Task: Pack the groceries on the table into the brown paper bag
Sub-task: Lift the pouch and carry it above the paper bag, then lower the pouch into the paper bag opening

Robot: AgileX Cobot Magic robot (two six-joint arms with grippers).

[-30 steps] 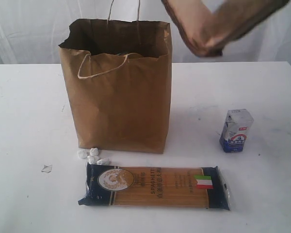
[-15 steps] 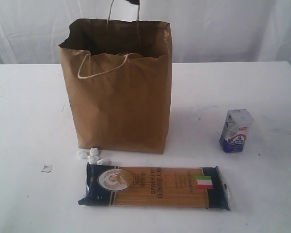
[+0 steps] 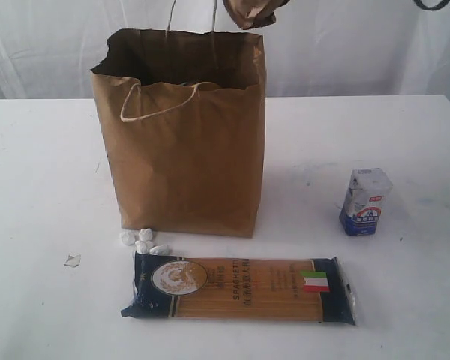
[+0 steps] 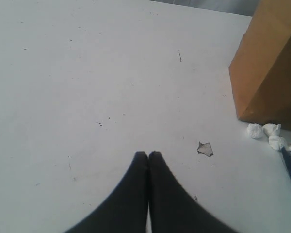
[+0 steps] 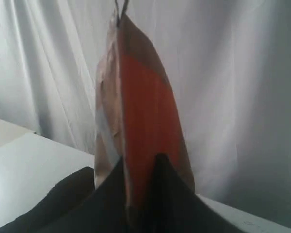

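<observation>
The brown paper bag [image 3: 184, 150] stands open at the middle of the table [image 3: 45, 172]. Just above its back right rim hangs the lower end of the orange-labelled brown pouch [image 3: 251, 11]. In the right wrist view my right gripper [image 5: 140, 162] is shut on that pouch [image 5: 140, 121], a black finger on each face. The dark spaghetti packet [image 3: 240, 287] lies flat in front of the bag. The small blue-white carton [image 3: 365, 201] stands to the right. My left gripper [image 4: 148, 154] is shut and empty over bare tabletop left of the bag [image 4: 269, 68].
White pebble-like bits [image 3: 144, 241] lie at the bag's front left corner, also in the left wrist view [image 4: 266, 133]. A small torn scrap [image 3: 73, 260] lies further left. A white curtain hangs behind the table. The arms themselves are outside the exterior view.
The pouch was large at the upper right a second ago, then almost left the frame. Now its lower end shows above the bag's rim. Nothing on the table moved.
</observation>
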